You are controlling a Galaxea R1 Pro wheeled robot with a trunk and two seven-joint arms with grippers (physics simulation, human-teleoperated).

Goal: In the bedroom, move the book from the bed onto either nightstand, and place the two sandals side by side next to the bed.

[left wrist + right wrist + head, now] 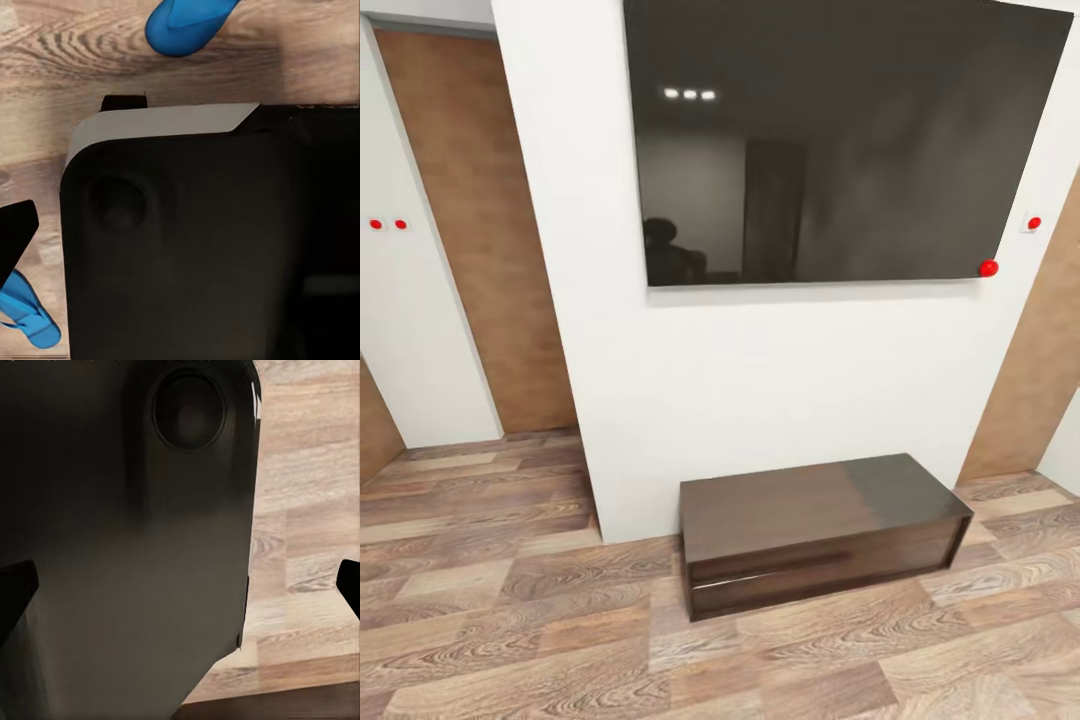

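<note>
Head view is showing a white wall (760, 400) with a big dark TV (840, 140) mounted on it and a low dark bench (820, 530) sitting on the plank floor (510, 620) beneath; a doorway with a wood panel (480, 240) is opening off to the left.

Left wrist camera is looking down past the robot's own dark body (202, 247) at the floor, where two blue sandals are lying: one sandal (187, 22) ahead of the left claw, the other sandal (26, 315) off to its side, well apart from the first (so not yet paired). One dark fingertip (15, 236) is poking in at the edge; whether the left claw is released or clenched, I cannot tell.

Right wrist camera is showing two dark fingertips (15, 589) at opposite edges with mostly the robot's own dark body and a strip of floor between, so the right claw is standing released and holding nothing.

Risks from here, as I judge them: the base is sitting close to both sandals, so rolling or turning could be running over or kicking one. The robot is also facing the TV wall, so it may be needing a turn, and that swing could be clipping the bench.
</note>
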